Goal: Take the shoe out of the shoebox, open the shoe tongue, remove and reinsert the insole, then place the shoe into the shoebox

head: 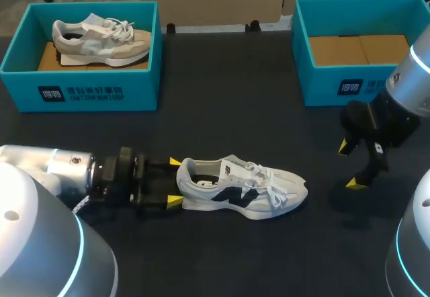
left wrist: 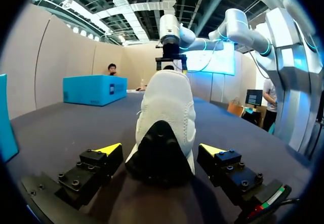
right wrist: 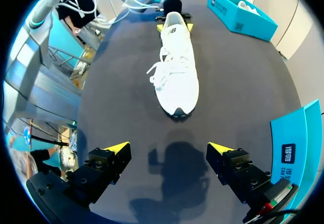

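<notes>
A white shoe with a black side logo (head: 242,188) lies on its sole in the middle of the dark table, toe pointing right. My left gripper (head: 176,181) is at its heel, open, one yellow tip on each side. In the left wrist view the heel (left wrist: 164,133) sits between the fingers (left wrist: 108,149) with a gap on both sides. My right gripper (head: 351,165) hangs open to the right of the toe, holding nothing. From the right wrist, the shoe (right wrist: 177,72) lies ahead of that gripper (right wrist: 169,147), toe first.
A teal shoebox (head: 80,82) at the back left holds a beige shoe (head: 101,38). A second teal shoebox (head: 336,85) at the back right shows only its cardboard floor, close behind my right arm. Bare table lies between the boxes and in front of the shoe.
</notes>
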`<state>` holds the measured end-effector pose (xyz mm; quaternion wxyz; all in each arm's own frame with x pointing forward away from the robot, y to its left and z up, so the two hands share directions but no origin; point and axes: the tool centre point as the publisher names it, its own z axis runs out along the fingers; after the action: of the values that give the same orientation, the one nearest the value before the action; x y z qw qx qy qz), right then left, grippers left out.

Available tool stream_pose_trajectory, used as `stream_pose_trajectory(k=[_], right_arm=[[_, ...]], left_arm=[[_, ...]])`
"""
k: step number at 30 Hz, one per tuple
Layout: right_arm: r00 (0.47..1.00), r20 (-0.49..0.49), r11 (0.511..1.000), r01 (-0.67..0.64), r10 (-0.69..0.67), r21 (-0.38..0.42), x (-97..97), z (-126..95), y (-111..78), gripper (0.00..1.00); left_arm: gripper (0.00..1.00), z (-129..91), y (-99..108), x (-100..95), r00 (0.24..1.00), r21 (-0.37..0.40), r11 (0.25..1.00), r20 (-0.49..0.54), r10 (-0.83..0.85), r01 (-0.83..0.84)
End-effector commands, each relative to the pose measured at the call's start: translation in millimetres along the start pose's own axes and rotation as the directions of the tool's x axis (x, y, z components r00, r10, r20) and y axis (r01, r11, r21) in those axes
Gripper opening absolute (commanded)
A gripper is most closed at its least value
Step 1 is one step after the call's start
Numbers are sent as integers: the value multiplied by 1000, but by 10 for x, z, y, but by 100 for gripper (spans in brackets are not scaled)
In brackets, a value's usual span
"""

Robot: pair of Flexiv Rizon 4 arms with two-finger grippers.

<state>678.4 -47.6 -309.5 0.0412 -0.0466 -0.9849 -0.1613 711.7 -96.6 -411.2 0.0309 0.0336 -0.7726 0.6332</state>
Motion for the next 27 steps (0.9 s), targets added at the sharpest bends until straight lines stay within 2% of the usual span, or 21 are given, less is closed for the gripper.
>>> stream_pose_trajectory(k=[1, 8, 27], right_arm=[[1000, 2, 1000, 0, 0, 1, 11, 3, -3, 100], [1000, 2, 1000, 0, 0, 1, 11, 3, -3, 100], [1000, 2, 1000, 0, 0, 1, 11, 3, -3, 100]], left_arm=[[100, 68, 21, -35, 1000, 1, 1000, -4, -1, 1], [100, 136, 52, 35, 1000, -8, 1000, -28, -2, 2], [100, 302, 12, 42, 999, -5, 999, -26, 36, -37]])
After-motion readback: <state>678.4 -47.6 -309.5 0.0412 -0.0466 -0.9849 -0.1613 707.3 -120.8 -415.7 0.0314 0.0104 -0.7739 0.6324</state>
